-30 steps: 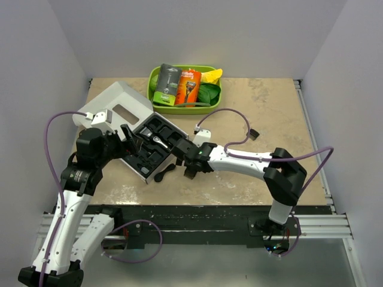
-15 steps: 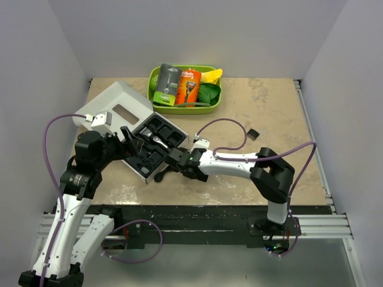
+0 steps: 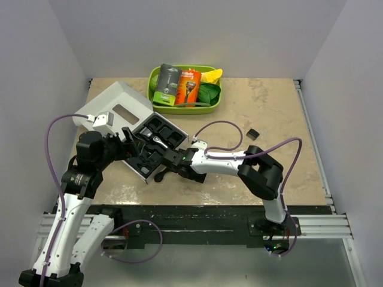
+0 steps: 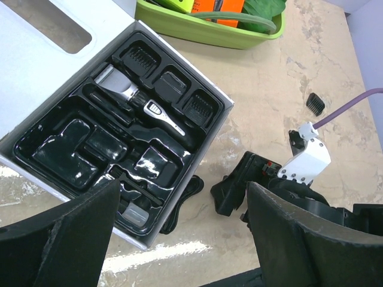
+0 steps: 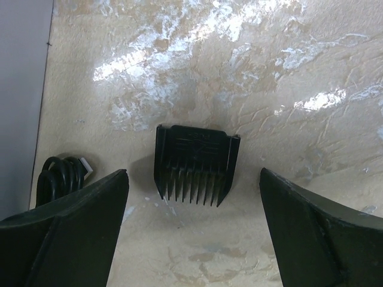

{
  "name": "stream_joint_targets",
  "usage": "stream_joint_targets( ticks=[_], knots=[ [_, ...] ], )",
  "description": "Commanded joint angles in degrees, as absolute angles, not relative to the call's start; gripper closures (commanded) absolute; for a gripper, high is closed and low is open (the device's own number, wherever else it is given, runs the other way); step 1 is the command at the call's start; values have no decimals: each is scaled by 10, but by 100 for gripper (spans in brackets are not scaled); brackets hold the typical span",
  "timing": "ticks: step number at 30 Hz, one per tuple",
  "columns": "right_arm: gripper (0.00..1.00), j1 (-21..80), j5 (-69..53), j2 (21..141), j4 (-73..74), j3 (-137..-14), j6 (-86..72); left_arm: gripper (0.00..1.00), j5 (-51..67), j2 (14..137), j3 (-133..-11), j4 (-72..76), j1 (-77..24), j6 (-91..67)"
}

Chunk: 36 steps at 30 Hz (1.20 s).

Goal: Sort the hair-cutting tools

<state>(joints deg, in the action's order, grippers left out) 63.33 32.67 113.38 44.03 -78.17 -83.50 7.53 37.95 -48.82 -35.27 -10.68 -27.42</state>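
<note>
The black hair clipper (image 4: 133,97) with its silver head lies in the open case's black tray (image 3: 142,162). A small black guide comb (image 5: 196,164) lies flat on the table, teeth toward the camera, centred between the fingers of my open right gripper (image 5: 191,239), untouched. That gripper (image 3: 170,162) sits low by the case's front right edge. A small black curved piece (image 4: 179,206) lies against that edge, left of the comb (image 5: 60,174). Another guide comb (image 3: 254,133) lies alone on the table to the right. My left gripper (image 3: 128,139) hovers open above the case, holding nothing.
The case's white lid (image 3: 116,104) lies open at the back left. A green bin (image 3: 179,109) at the back holds the orange razor package (image 3: 190,86) and the grey-and-green one (image 3: 166,85). Purple cables loop over both arms.
My right arm has brought its gripper down next to the case's front edge. The left arm has hardly moved.
</note>
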Motion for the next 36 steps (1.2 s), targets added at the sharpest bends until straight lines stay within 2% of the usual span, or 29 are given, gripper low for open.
stream_joint_targets(
  ticks=[1, 8, 18, 30, 36],
  knots=[
    [9, 630, 354, 1158, 461, -807, -859, 9, 85, 376, -483, -334, -112, -273],
    [15, 616, 353, 1172, 462, -801, -853, 9, 80, 375, -476, -331, -112, -271],
    [31, 612, 348, 1187, 447, -799, -835, 9, 77, 381, -477, -329, -115, -267],
    [58, 613, 328, 1206, 427, -802, -817, 9, 69, 381, -476, -331, -116, -265],
    [62, 612, 368, 1185, 460, -815, -789, 10, 67, 378, -478, -335, -116, -264]
  ],
)
